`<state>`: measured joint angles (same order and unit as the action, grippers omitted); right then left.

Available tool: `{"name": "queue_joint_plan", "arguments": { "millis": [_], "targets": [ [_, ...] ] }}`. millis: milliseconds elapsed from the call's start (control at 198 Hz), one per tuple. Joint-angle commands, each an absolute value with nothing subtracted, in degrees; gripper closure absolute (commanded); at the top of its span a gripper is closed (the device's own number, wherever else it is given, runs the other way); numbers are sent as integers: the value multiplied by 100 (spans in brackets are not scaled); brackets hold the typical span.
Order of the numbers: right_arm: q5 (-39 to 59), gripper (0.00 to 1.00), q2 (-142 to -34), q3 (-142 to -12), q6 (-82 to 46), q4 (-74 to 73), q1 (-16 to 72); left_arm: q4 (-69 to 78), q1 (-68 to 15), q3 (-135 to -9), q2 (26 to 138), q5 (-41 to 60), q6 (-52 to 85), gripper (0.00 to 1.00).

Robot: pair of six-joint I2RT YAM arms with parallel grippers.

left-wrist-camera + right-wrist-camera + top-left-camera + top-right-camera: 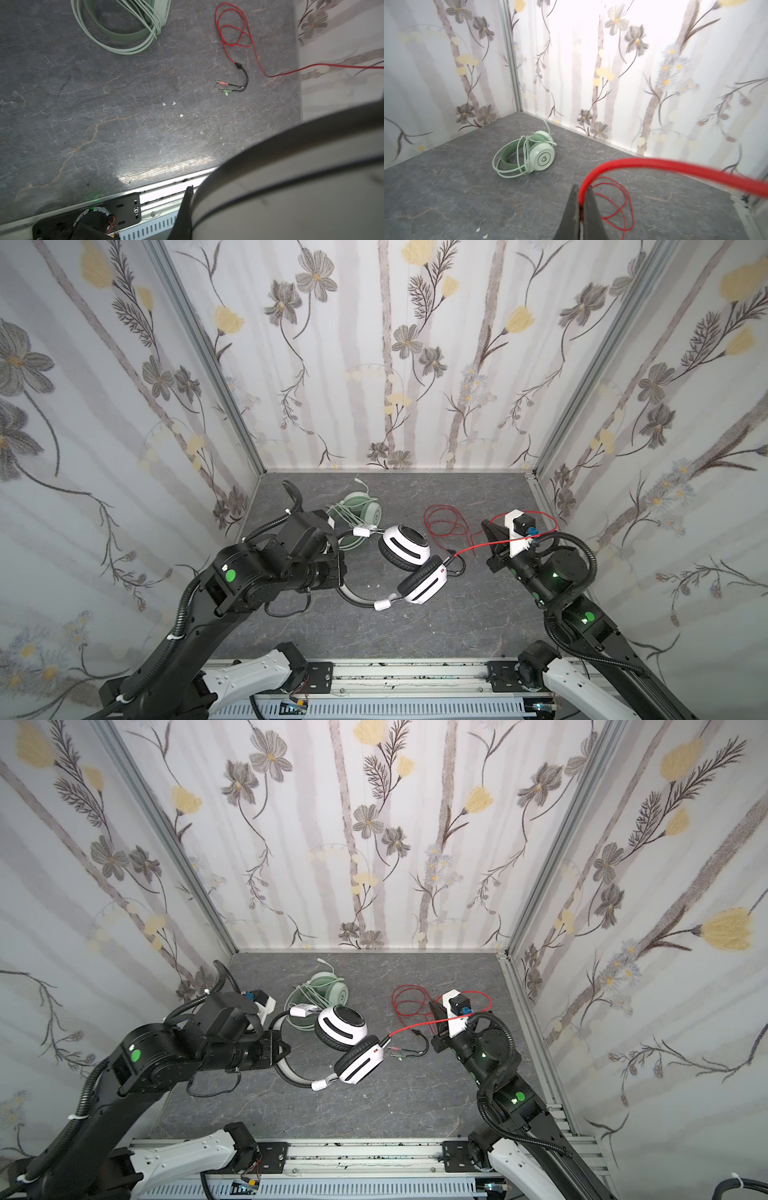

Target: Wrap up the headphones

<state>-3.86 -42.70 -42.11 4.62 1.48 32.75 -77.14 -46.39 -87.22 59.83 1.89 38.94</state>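
The white-and-black headphones (pixel 405 548) (pixel 341 1028) are held up above the table in both top views. My left gripper (pixel 338 565) (pixel 283 1048) is shut on their pale headband (pixel 291 187); only one black finger (pixel 188 207) shows beside it. From the nearer earcup (pixel 419 584) the thin red cord (pixel 478 548) (pixel 415 1029) runs in a slack loop to my right gripper (pixel 484 525) (pixel 431 1003) (pixel 581 191), which is shut on it. The rest of the cord lies in loose loops (pixel 623 207) on the table, ending in pink and green plugs (pixel 241 83). The mint-green headphones (pixel 361 510) (pixel 538 159) lie behind, with their pale cord coiled around them.
Flowered walls close in the left, back and right of the dark stone tabletop (pixel 415 626). A metal rail (pixel 415 672) runs along the front edge. Small white crumbs (pixel 181 115) dot the table near the white headset. The left arm's black cable (pixel 286 608) loops above the table.
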Motion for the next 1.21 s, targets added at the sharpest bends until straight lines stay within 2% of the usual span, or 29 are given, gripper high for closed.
{"name": "queue_joint_plan", "arguments": {
  "millis": [0,293,520,580,832,1004,1206],
  "targets": [
    [-854,100,-4287,-4774,1109,646,3297,-7475,-4637,-8638,6055,10,3606,100],
    [-738,100,-4443,-5694,1704,1025,3506,-7143,-4637,-8484,6038,124,3389,100],
    [-1303,100,-5676,-6173,931,1889,3478,-5480,-4632,-7822,5450,2008,3495,100],
    [-955,100,-5937,-6091,717,1897,3400,-5111,-4623,-7757,5346,2306,3641,100],
    [1651,100,-7127,-5878,-63,2055,3071,-3947,-4521,-7891,5236,3216,4210,100],
    [2339,100,-7032,-5463,-259,1889,3309,-3502,-4279,-8014,5282,3289,4620,100],
    [2697,100,-6486,-5042,-627,1679,3756,-2625,-3885,-7723,5329,3101,5440,100]
  ]
}}
